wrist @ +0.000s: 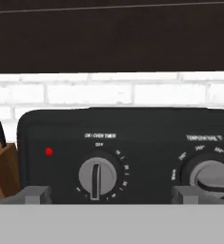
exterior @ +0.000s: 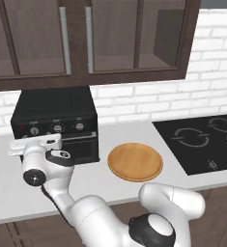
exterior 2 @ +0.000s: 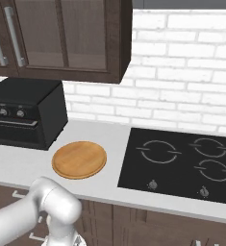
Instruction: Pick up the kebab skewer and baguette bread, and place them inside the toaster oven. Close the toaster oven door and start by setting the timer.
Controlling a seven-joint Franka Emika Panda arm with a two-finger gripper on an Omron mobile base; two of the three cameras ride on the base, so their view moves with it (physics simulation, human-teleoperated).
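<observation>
The black toaster oven [exterior: 54,108] [exterior 2: 28,103] stands on the counter's left under the cabinets. The toaster oven door [exterior: 83,144] [exterior 2: 13,132] stands upright against its front. My gripper [exterior: 34,143] hovers just before the left knob [exterior: 34,130]. In the hand view my gripper [wrist: 112,195] is open, its fingertips [wrist: 35,194] spread to either side of the timer knob [wrist: 98,177] without touching it. The knob's bar stands upright under the OFF mark, and a red light [wrist: 48,151] glows to its left. The kebab skewer and baguette bread are out of view.
An empty wooden plate [exterior: 135,161] [exterior 2: 79,159] lies right of the oven. A black cooktop [exterior: 202,140] [exterior 2: 182,161] fills the counter's right. A wooden knife block [wrist: 1,167] stands left of the oven. Dark cabinets [exterior: 86,38] hang overhead. A temperature knob [wrist: 211,174] sits right of the timer.
</observation>
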